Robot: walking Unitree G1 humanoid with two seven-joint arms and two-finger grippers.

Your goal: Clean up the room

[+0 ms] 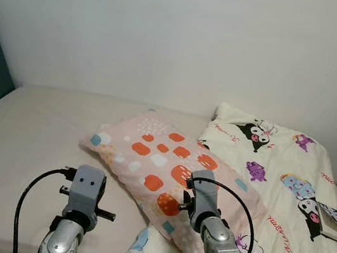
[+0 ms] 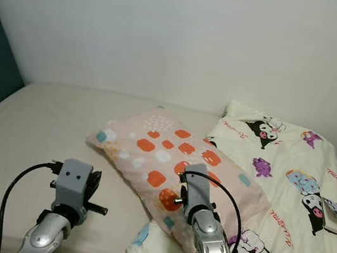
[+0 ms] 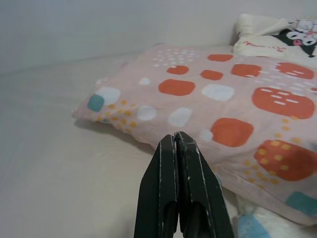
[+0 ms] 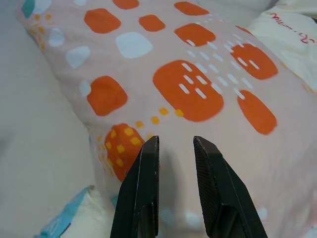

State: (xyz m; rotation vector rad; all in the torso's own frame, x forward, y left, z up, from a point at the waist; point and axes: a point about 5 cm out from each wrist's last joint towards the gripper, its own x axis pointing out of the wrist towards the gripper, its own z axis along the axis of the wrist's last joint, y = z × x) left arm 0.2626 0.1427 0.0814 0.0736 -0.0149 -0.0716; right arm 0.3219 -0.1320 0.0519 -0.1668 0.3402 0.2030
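White walls back a beige bed [image 1: 33, 131] with a cartoon quilt [image 1: 287, 184] on its right side. Across it, the pink pillow [image 1: 162, 164] runs diagonally, far-left to near-right. Nearer, the right gripper [image 4: 176, 148] hovers parted above the pillow's near end; the left gripper [image 3: 177, 144], pinched empty, points at its edge.

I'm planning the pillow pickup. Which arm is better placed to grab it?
Right, probably. The right gripper hangs open directly over the pillow, while the left gripper is shut and off to its side above the mattress.
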